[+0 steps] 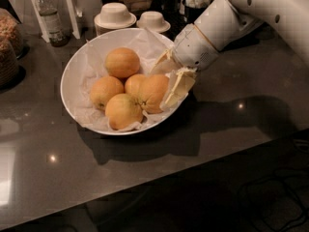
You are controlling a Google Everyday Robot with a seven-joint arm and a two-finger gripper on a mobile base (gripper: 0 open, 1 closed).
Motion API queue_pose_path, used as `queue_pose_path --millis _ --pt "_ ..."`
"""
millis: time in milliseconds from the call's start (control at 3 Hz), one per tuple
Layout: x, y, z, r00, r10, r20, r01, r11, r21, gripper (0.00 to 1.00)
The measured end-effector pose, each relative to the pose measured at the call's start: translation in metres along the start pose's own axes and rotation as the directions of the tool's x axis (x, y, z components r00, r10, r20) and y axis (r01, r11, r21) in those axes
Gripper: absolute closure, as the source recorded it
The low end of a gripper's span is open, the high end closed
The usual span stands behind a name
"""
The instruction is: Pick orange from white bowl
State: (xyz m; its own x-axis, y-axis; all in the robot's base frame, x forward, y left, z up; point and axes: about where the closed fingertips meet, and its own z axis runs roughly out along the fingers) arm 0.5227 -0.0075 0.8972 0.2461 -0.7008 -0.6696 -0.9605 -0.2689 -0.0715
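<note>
The white bowl [72, 76], wide and lined with crumpled white paper, sits on the dark counter with five oranges in it. The orange [150, 94], the biggest one, lies at the bowl's right side. My gripper [161, 89] reaches in from the upper right on a white arm. Its cream fingers [176, 87] straddle this orange, one against its near right side and one at its far edge, closing on it. The orange still rests in the bowl against the smaller oranges [122, 62].
Two small white upturned cups on saucers [115, 15] stand right behind the bowl. A bottle [48, 18] and a white card stand at the back left. Jars of cereal [7, 47] are at the left edge. The counter's front edge runs diagonally below the bowl.
</note>
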Motion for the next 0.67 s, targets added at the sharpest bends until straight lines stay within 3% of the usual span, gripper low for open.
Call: queue_pose_path --millis 667 --pt "0.0018 0.0077 -0.0024 1.000 0.000 0.000 0.000 1.0000 0.000 0.99"
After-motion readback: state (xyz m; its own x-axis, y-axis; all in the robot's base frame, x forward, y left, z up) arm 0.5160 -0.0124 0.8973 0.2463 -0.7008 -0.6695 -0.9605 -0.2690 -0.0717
